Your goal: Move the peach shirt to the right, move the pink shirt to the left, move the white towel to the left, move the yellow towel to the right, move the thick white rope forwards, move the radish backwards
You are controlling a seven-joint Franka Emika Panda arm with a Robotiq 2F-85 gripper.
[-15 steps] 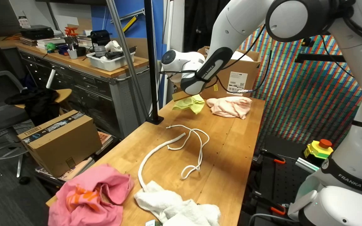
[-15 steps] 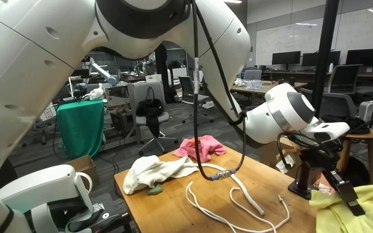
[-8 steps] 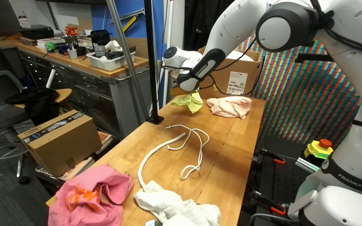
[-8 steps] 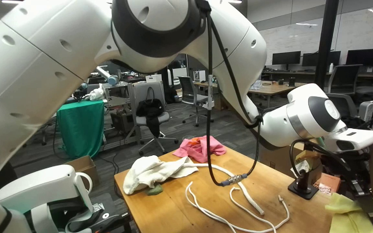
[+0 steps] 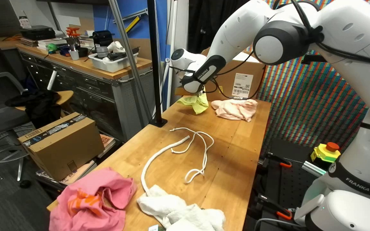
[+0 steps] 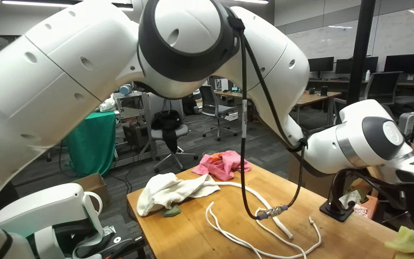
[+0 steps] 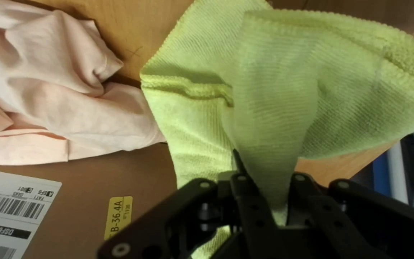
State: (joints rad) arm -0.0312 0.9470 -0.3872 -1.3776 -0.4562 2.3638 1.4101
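Yellow-green draped cloth towel (image 7: 275, 90), pinched between nearly closed black fingers (image 7: 248, 198): lower fully. Release beside rumpled pale-peach fabric shirt (image 7: 49, 90).

In an exterior view, ceiling lights (image 6: 36, 3) are glowing and glare is whitening the arm (image 6: 192, 25). In the wrist view, the nearest fold of the yellow towel (image 7: 275, 93) is looking blurred.

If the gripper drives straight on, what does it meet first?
Beyond the yellow towel the gripper holds, probably the wooden tabletop, though the towel hides that line and depth is unclear.
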